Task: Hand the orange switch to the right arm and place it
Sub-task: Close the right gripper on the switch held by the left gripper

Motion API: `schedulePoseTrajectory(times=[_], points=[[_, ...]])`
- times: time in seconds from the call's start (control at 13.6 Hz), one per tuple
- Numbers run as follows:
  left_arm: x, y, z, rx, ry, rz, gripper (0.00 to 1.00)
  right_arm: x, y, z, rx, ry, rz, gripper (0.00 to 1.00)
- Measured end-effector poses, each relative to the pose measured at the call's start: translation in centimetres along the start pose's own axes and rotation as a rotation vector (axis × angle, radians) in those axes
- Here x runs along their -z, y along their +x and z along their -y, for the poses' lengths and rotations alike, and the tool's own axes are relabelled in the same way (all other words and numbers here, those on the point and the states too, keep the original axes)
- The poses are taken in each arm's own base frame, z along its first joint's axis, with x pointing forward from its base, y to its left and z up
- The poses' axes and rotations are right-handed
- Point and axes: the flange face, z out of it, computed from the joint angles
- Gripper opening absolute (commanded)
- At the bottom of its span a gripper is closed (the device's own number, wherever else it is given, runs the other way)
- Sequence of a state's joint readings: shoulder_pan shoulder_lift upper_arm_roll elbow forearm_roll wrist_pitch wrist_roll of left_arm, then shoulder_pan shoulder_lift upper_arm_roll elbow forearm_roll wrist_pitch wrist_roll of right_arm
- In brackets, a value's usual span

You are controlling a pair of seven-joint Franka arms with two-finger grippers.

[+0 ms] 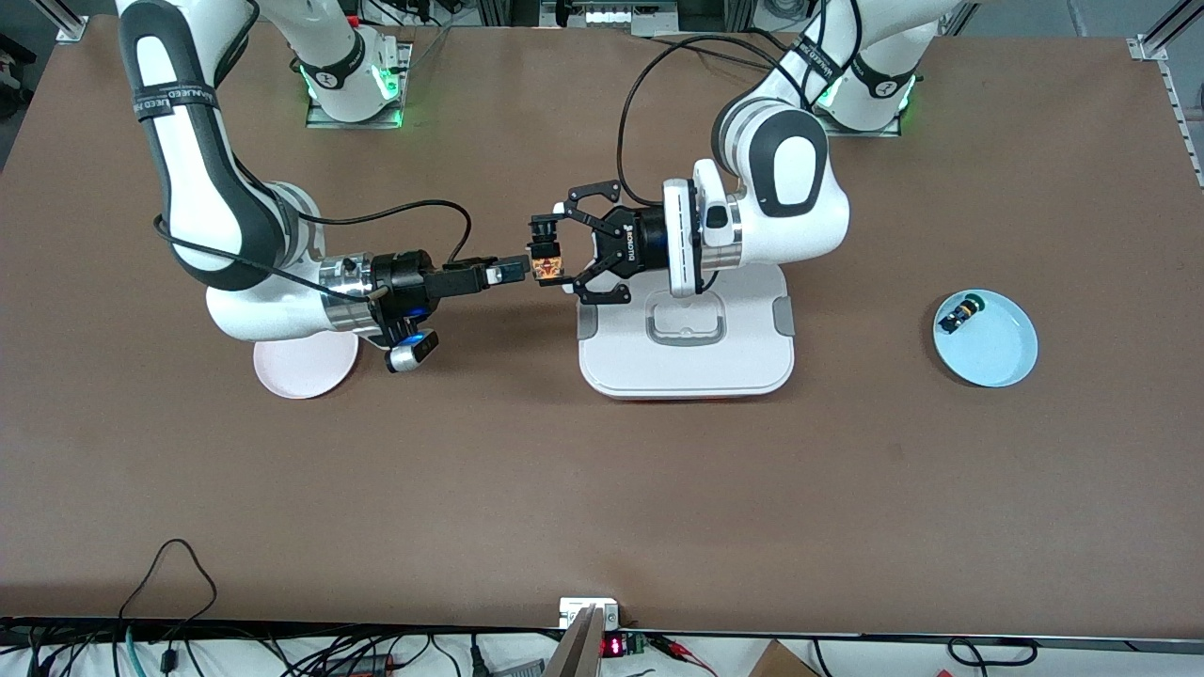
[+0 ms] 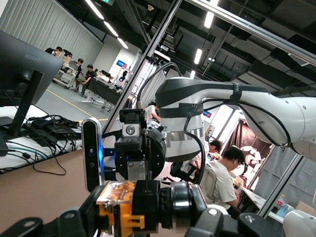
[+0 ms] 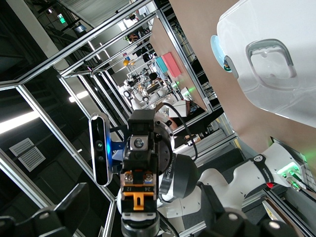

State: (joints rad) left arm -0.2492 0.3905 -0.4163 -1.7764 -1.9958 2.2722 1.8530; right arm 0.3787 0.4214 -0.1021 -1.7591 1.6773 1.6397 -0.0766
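The orange switch (image 1: 545, 266) is up in the air above the table, beside the white box. My left gripper (image 1: 550, 256), the wide linkage claw, is shut on it end to end, black button at one finger and orange base at the other. The left wrist view shows the switch (image 2: 118, 207) clamped in that gripper (image 2: 143, 212). My right gripper (image 1: 515, 271), slim and straight, has its tip right at the switch's orange base. In the right wrist view its fingers are spread wide on either side of the switch (image 3: 140, 195), so this gripper (image 3: 143, 217) is open.
A white box with a grey handle (image 1: 687, 367) lies under the left wrist. A pink plate (image 1: 306, 367) lies under the right arm. A light blue plate (image 1: 997, 371) toward the left arm's end holds a small black switch with a green cap (image 1: 959, 313).
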Motion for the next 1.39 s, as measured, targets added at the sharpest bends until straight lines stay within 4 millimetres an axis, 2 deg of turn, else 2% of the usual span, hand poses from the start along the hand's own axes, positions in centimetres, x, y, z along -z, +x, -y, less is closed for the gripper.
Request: schedulePoseTrajectory(times=[0.37, 0.44, 0.73, 0.88, 1.1, 1.17, 1.39], points=[[0.0, 0.0, 0.0, 0.000, 0.001, 0.000, 0.00, -1.3, -0.4, 0.0, -0.002, 0.005, 0.017, 0.97], [0.0, 0.0, 0.1, 0.001, 0.001, -0.001, 0.00, -1.5, -0.5, 0.1, -0.005, 0.004, 0.020, 0.93], [-0.3, 0.3, 0.5, 0.000, -0.001, -0.011, 0.00, -1.8, -0.7, 0.4, -0.009, 0.004, 0.024, 0.50], [-0.3, 0.3, 0.7, 0.001, -0.001, -0.013, 0.00, -1.7, -0.8, 0.5, -0.008, 0.006, 0.024, 0.36], [-0.3, 0.3, 0.8, 0.005, 0.000, -0.015, 0.00, -1.6, -0.7, 0.8, -0.008, 0.025, 0.020, 0.32], [-0.3, 0.3, 0.8, 0.005, 0.000, -0.016, 0.07, -1.6, -0.7, 0.8, -0.008, 0.026, 0.020, 0.32], [-0.3, 0.3, 0.8, 0.008, 0.000, -0.016, 0.07, -1.6, -0.7, 0.8, -0.005, 0.027, 0.020, 0.32]])
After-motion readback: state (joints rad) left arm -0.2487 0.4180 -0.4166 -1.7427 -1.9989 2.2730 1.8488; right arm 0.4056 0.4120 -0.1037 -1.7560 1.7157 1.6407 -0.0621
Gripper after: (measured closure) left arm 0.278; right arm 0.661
